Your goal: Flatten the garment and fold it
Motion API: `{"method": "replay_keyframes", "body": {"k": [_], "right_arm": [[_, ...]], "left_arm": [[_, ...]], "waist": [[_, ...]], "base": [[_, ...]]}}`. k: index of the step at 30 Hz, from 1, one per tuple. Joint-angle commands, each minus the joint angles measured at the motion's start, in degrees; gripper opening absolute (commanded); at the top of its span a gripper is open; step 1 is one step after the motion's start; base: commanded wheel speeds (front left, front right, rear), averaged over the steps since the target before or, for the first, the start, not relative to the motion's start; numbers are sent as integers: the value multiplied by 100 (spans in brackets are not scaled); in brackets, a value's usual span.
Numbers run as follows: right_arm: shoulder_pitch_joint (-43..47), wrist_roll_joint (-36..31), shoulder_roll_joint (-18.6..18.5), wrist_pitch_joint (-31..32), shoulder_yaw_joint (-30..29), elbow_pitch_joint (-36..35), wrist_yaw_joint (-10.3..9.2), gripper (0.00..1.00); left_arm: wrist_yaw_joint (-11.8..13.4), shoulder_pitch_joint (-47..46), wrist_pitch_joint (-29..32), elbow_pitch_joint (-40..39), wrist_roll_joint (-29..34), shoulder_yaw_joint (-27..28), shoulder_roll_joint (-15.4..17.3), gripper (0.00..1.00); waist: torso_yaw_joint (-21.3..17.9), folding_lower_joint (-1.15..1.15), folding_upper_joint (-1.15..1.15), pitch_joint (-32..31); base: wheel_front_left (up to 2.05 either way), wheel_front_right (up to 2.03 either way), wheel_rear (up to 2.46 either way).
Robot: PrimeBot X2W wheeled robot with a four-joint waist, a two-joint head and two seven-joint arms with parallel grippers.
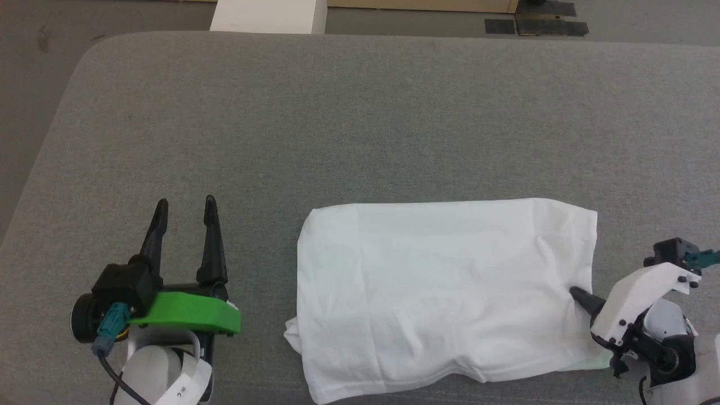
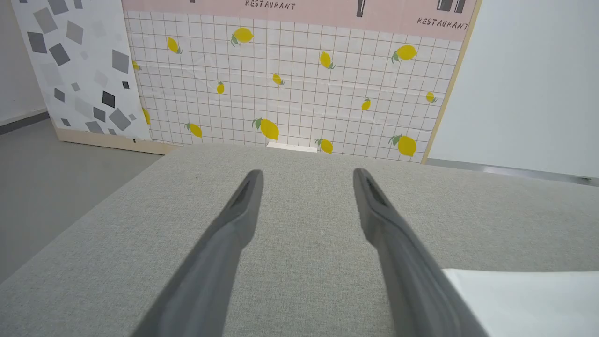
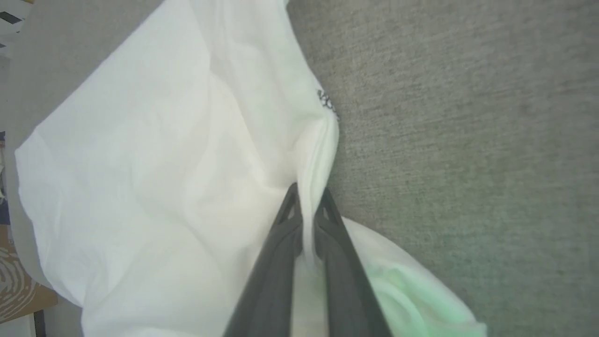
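The right gripper [image 3: 306,206] is pinching a ridge at the edge of the shirt [image 1: 444,292], fingers nearly together with cloth between them; the rest is lying on the table [image 1: 360,112] beyond its fingertips. The left gripper [image 1: 185,211] is hovering wide open and empty, with the shirt off to its right. For a clean fold, the pinch should be lifting low and travelling straight across, catching every layer.

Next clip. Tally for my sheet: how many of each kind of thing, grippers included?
white garment: 1, lying on the grey table
grippers: 2, left gripper open and off the cloth, right gripper shut on the garment's edge
white box: 1, beyond the table's far edge
Total: 4
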Motion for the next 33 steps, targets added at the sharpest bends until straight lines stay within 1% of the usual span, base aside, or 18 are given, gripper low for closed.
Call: {"method": "replay_keyframes", "body": {"k": [1,5,11,14,17,21,23,25,30,33], "right_arm": [[62,-109,13,-156,-107,-21,-9,0],[45,-525,14,-563,-594,-106,-9,0],[100,-1311,14,-835,-1513,-284,-9,0],[138,-1564,14,-866,-1769,-399,-9,0],[195,-1684,14,-811,-1822,-493,-9,0],[295,-1667,14,-749,-1603,-783,-9,0],[389,-1562,14,-665,-1370,-1081,-9,0],[549,-1362,14,-466,-1062,-1521,-9,0],[1169,-816,14,275,-70,-3054,-9,0],[1414,-698,14,606,497,-3822,-9,0]], "left_arm": [[-49,44,-21,21,34,25,-31,100],[-70,86,-21,34,61,53,-44,100],[-102,115,-21,39,86,71,-57,100],[-113,127,-21,37,95,82,-61,100],[-121,144,-21,36,107,94,-64,100],[-131,148,-21,51,114,93,-68,100],[-136,150,-22,59,118,83,-70,100],[-141,149,-22,67,120,77,-71,100],[-149,158,-22,65,126,96,-73,100],[-151,150,-22,67,132,97,-73,100]], "waist": [[-9,0,0,-16],[-28,0,0,-43],[-55,0,0,-63],[-91,0,0,-59],[-140,0,0,-49],[-170,0,0,-43],[-164,0,0,-53],[-147,0,0,-68],[-116,0,0,-84],[-96,0,0,-64]], "base": [[0,0,0],[0,0,0],[0,0,0],[0,0,0],[0,0,0],[0,0,0],[0,0,0],[0,0,0],[0,0,0],[0,0,0]]}}
